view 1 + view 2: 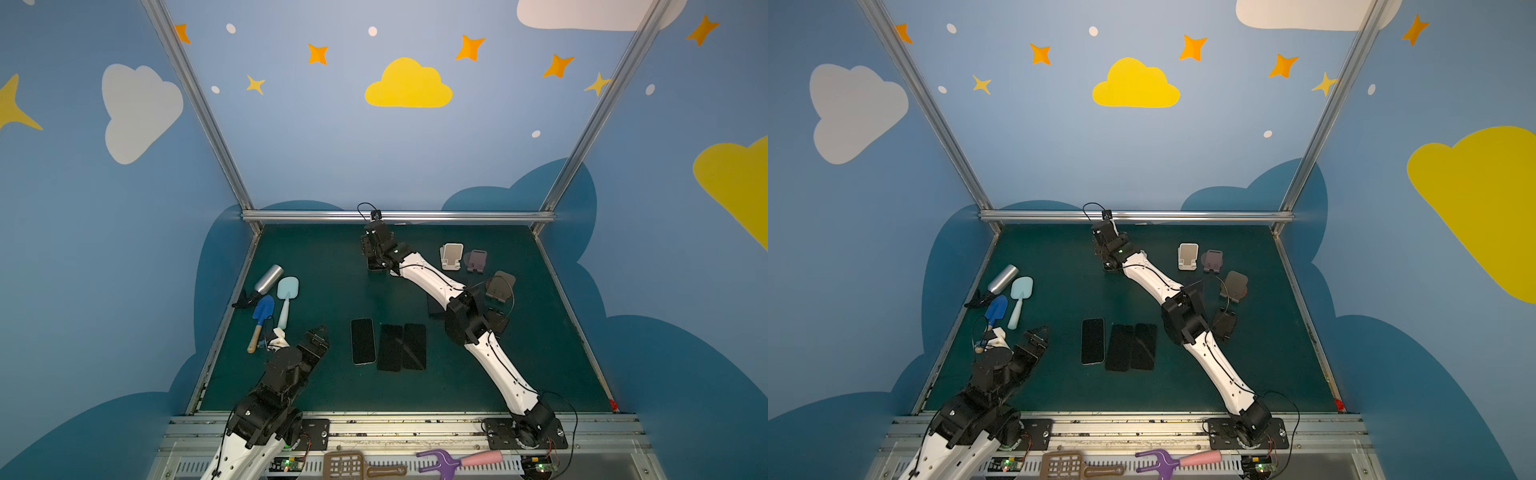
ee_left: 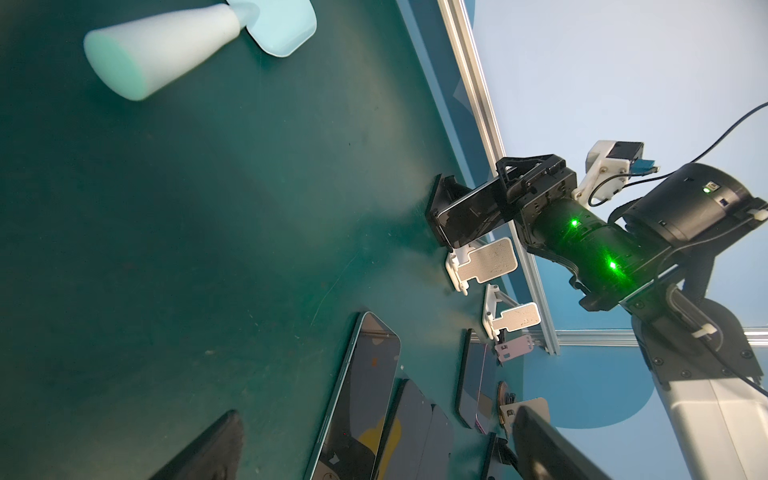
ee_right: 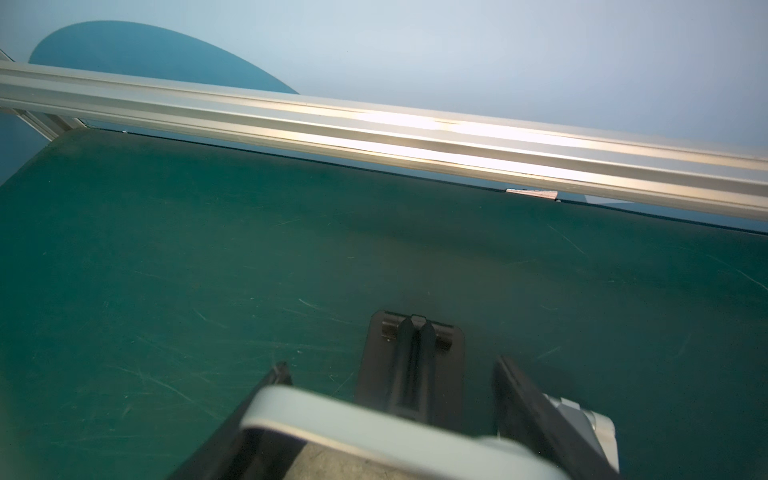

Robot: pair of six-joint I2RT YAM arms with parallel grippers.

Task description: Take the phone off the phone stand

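Right gripper (image 2: 500, 193): jaws part closed, pressed on both side edges of the phone (image 2: 467, 214). The phone sits in the black phone stand (image 2: 441, 195) by the far edge of the bench (image 1: 316, 266), near its middle. Both top views hide this grip under the wrist; the left wrist view shows it. Left gripper (image 1: 319, 335): wide open, empty, toward the near left corner. Any writing on the phone is too small to read.

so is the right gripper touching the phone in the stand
Touching. In the right wrist view the phone fills the gap between the right gripper's fingers, meeting both.
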